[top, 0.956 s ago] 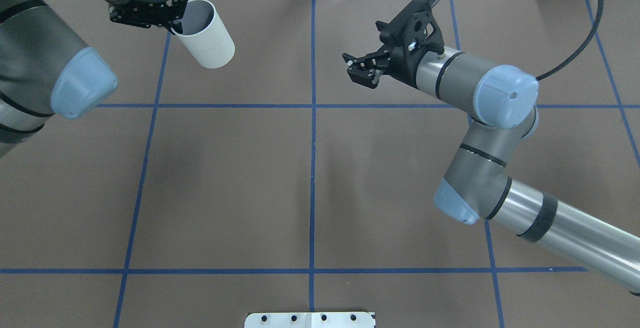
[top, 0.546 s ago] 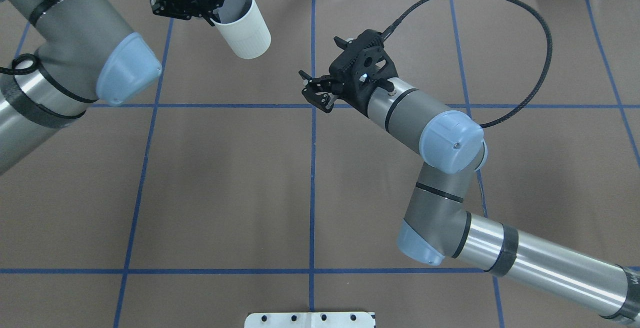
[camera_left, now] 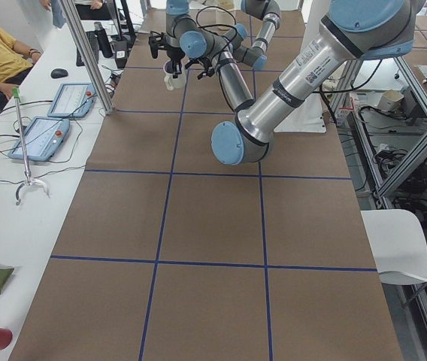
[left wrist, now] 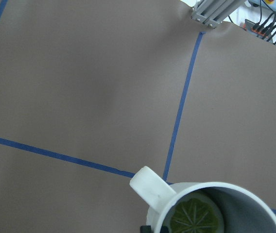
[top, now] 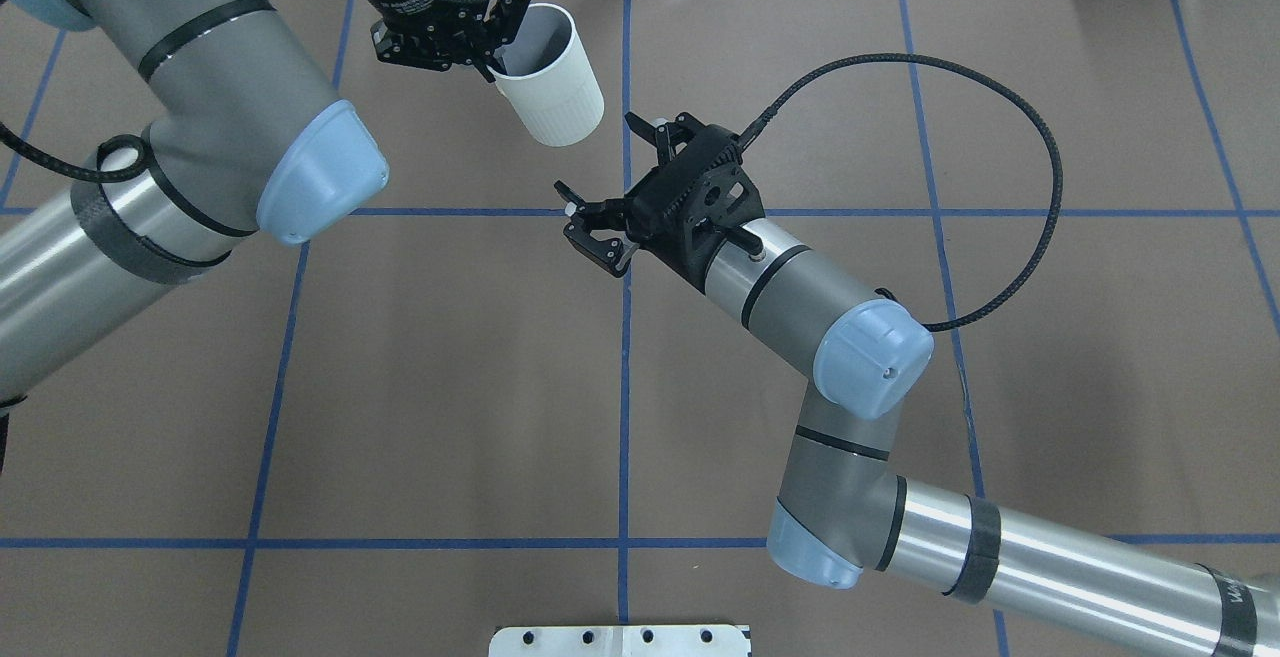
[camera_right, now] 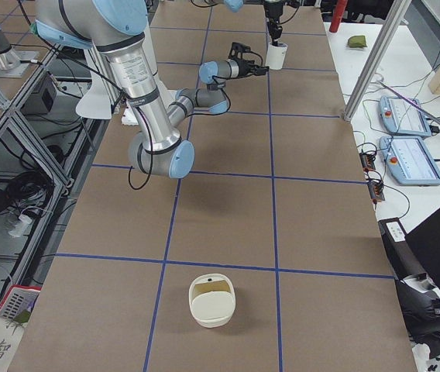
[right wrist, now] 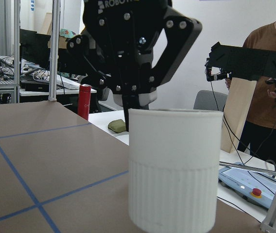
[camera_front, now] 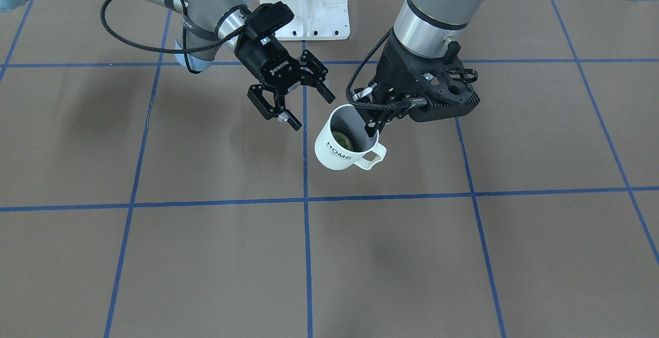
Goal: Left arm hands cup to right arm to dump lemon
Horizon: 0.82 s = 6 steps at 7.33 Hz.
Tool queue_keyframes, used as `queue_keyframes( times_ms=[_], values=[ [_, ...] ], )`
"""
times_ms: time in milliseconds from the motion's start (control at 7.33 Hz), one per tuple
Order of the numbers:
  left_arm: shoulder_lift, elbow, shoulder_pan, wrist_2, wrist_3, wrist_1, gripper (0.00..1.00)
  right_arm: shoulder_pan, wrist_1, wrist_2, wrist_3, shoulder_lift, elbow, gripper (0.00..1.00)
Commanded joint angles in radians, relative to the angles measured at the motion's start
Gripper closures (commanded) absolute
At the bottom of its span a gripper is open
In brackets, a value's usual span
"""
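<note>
The off-white cup [camera_front: 340, 153] with "HOME" on its side hangs tilted above the table, and my left gripper [camera_front: 371, 124] is shut on its rim beside the handle. The lemon [camera_front: 341, 140] lies inside it, and shows too in the left wrist view as the lemon [left wrist: 195, 217] in the cup [left wrist: 254, 194]. From overhead the cup [top: 550, 87] sits just left of the centre line under my left gripper [top: 490, 57]. My right gripper [top: 598, 167] is open, its fingers pointing at the cup a short gap away. It shows from the front as the gripper on the left. The right wrist view faces the cup [right wrist: 174, 165].
A white bowl-like container [camera_right: 211, 298] stands on the table toward the robot's right end. The white base plate [camera_front: 304, 3] is at the robot's edge. A person [right wrist: 274, 73] stands beyond the far side table with tablets [camera_left: 44, 135].
My left arm has carried the cup rightward toward the centre line. My right gripper has swung left and turned toward the cup, its fingers still spread wide.
</note>
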Motion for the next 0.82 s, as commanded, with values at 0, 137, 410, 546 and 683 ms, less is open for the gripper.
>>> queue_keyframes(
  times_ms=[0, 137, 410, 546, 683],
  values=[
    [0.000, -0.002, 0.026, 0.003, -0.013, 0.000, 1.00, -0.011, 0.007, -0.032, 0.000, 0.000, -0.003, 0.06],
    [0.000, -0.004, 0.028, 0.004, -0.013, 0.000, 1.00, -0.013, 0.007, -0.032, 0.000, -0.003, -0.001, 0.06],
    [-0.002, -0.007, 0.035, 0.005, -0.013, 0.000, 1.00, -0.011, 0.006, -0.039, 0.000, -0.004, -0.003, 0.06],
    [0.000, -0.016, 0.041, 0.007, -0.020, 0.000, 1.00, -0.013, 0.006, -0.041, 0.000, -0.004, -0.003, 0.06],
    [-0.002, -0.024, 0.045, 0.007, -0.034, 0.000, 1.00, -0.013, 0.003, -0.041, 0.000, -0.004, -0.004, 0.06]
  ],
)
